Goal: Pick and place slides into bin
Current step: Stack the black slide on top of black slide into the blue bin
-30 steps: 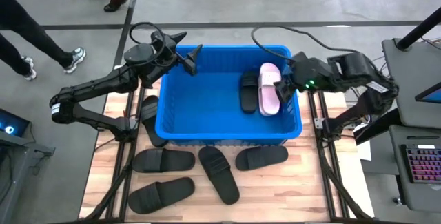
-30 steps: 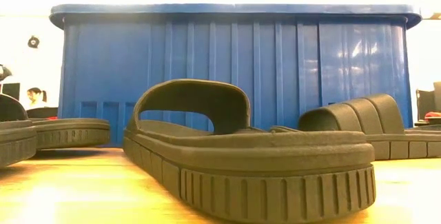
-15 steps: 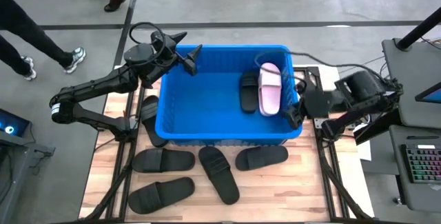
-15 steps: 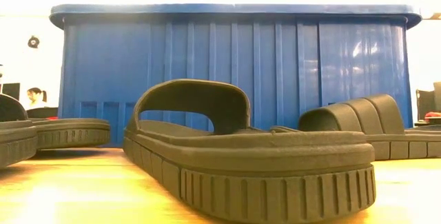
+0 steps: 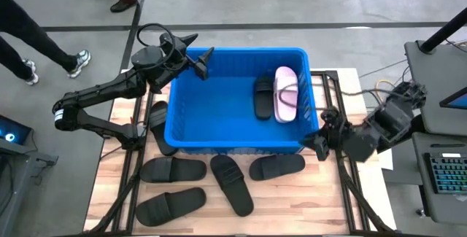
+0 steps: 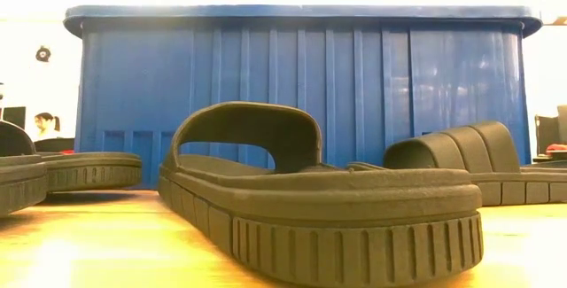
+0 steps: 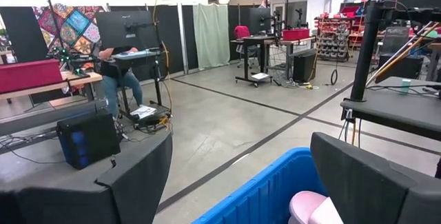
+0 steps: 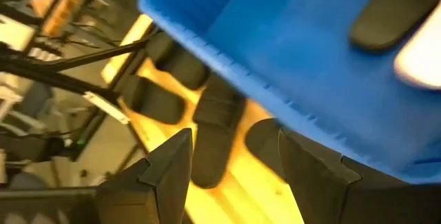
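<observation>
The blue bin (image 5: 219, 106) stands mid-table and holds a black slide (image 5: 263, 97) and a pink slide (image 5: 285, 93), lying side by side on its floor. Several black slides lie sole-down on the wooden table: one (image 5: 276, 165) near the bin's near right corner, others (image 5: 231, 184) (image 5: 173, 170) (image 5: 171, 203) along the near side, one (image 5: 159, 124) beside the bin's left wall. My right gripper (image 5: 321, 139) hangs open and empty off the bin's near right corner, tipped downward; its view shows a black slide (image 8: 213, 131) beyond its fingers. My left gripper (image 5: 201, 60) waits open over the bin's far left corner.
The bin's rim (image 8: 227, 65) passes close by my right gripper. Black frame rails (image 5: 341, 171) run along the table's right and left sides. In the low view a black slide (image 6: 319, 190) fills the foreground before the bin's wall (image 6: 301, 84). People stand beyond the far left.
My right gripper has swung from above the bin's far right rim, beside the pink slide, toward the table's near edge along the bin's right wall. It has sunk, rolled and tipped further downward. The slides and the left arm have kept still.
</observation>
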